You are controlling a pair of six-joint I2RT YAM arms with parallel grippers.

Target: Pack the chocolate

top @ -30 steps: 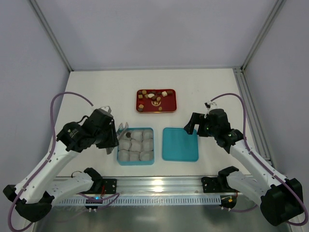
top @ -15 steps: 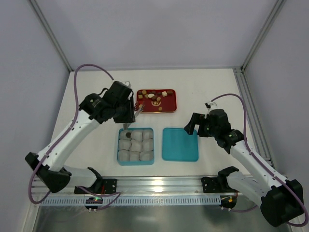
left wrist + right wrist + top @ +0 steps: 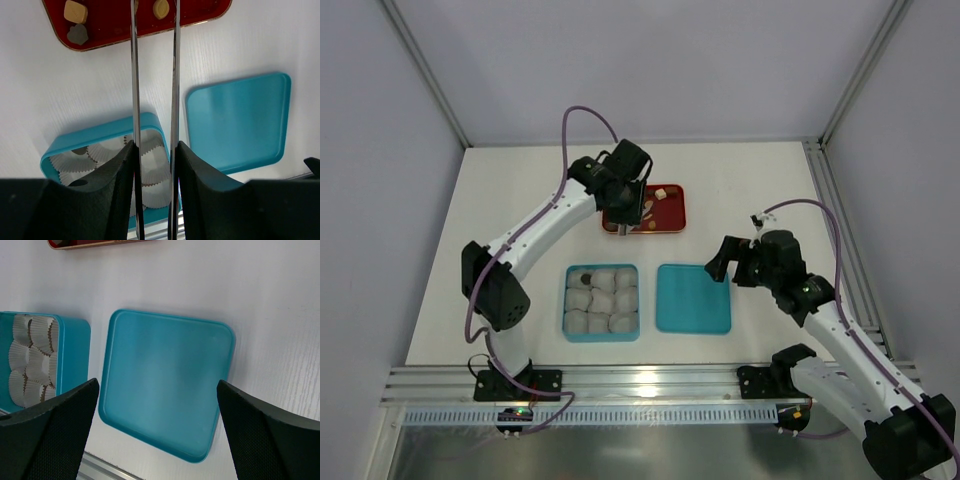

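Observation:
The chocolate [image 3: 661, 193] lies as small brown and tan pieces on the red tray [image 3: 675, 222] at the back of the table. In the left wrist view a tan piece [image 3: 75, 11] and a dark piece [image 3: 77, 34] show on the tray [image 3: 115, 25]. My left gripper [image 3: 626, 226] hangs over the tray's left half. Its long thin metal blades [image 3: 134, 75] stand a little apart, open, with nothing seen between them, and their tips run past the top edge of the view. One dark piece [image 3: 585, 278] sits in a back-left paper cup of the teal box [image 3: 567, 300]. My right gripper [image 3: 157, 385] is open above the teal lid [image 3: 167, 380].
The teal box [image 3: 100, 132] holds several white crinkled paper cups [image 3: 610, 300]. The teal lid [image 3: 693, 298] lies flat just right of it. An aluminium rail [image 3: 650, 378] runs along the near edge, and frame posts stand at the back corners.
My left arm has swung from beside the teal box's left side up and right to the red tray. The right arm has barely shifted.

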